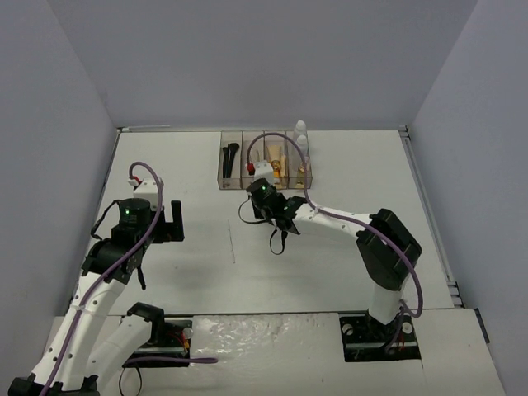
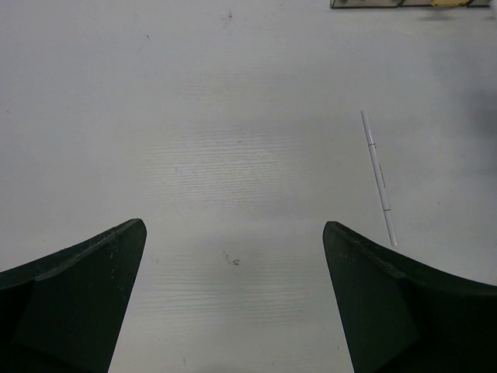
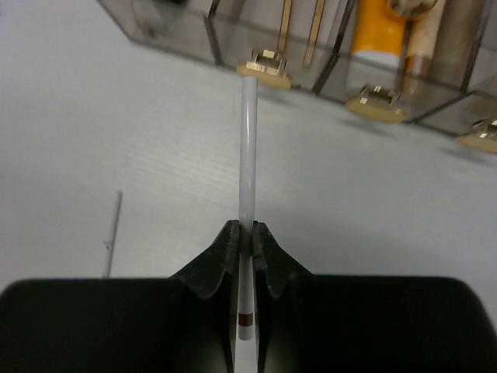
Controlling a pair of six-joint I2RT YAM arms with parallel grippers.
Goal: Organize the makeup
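My right gripper (image 3: pixel 247 233) is shut on a thin white pencil (image 3: pixel 248 140), which points at the clear smoky box (image 3: pixel 178 35) just ahead. That box (image 1: pixel 223 177) stands at the back middle and holds makeup: a black brush (image 1: pixel 230 153), tan sticks (image 1: pixel 273 153), an orange tube (image 3: pixel 371 23) and a white bottle (image 1: pixel 300 129). In the top view the right gripper (image 1: pixel 273 218) hovers just in front of the box. A second white pencil (image 2: pixel 378 175) lies loose on the table. The left gripper (image 2: pixel 234 233) is open over bare table at the left (image 1: pixel 172 223).
The box has small gold knobs on its front. The loose pencil (image 3: pixel 111 233) lies left of the right gripper. Grey walls close in the white table (image 1: pixel 346 165) on three sides. Both arm bases sit at the near edge.
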